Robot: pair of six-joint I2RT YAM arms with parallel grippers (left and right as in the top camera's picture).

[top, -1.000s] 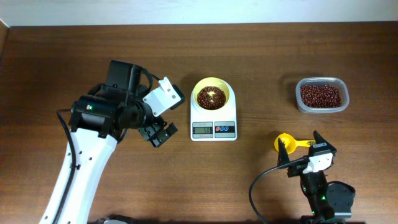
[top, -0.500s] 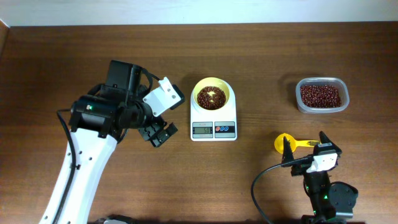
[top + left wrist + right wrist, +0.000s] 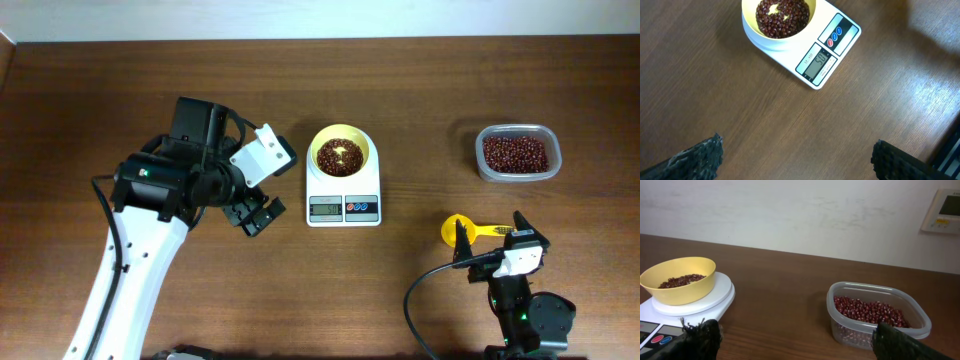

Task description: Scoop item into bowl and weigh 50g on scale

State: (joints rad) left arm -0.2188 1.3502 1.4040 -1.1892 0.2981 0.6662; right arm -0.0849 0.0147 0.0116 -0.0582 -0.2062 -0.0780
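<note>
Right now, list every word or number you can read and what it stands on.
"50", faintly, on the scale display.
Small print beside the display: too small to read.
Marks on the scale's three buttons: too small to read.
Lettering on the wall panel: blurred, unreadable.

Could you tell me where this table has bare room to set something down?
Bare tabletop lies between the small white digital scale and the clear plastic tub of red-brown beans, along the far edge, and in front of the scale. Crowded: beside the left gripper, and near right around the bright yellow scoop.
</note>
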